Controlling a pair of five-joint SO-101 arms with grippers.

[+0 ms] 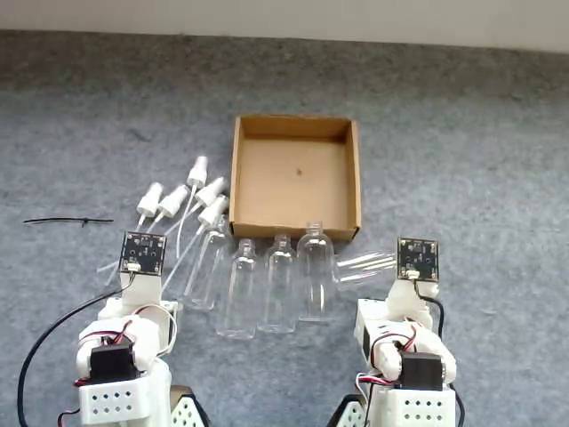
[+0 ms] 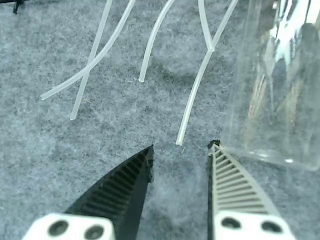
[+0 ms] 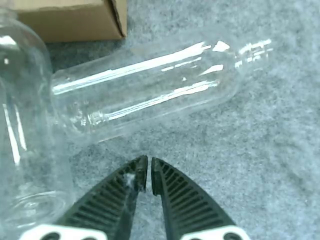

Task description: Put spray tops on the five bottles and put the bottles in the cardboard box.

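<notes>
Bottles (image 1: 280,285) uncapped, lying by box (image 1: 235,178); tops (image 1: 191,200) beside, tubes (image 2: 200,85) crossed. L gripper (image 2: 180,147) jaws part-open, empty; R gripper (image 3: 149,167) near-closed, empty. Risk: nudged bottle rolls; crossed tubes drag neighbours.

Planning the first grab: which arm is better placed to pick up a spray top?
Left. The left end effector is open by the spray tops' tubes; the right end effector is shut, facing a lying bottle.
</notes>
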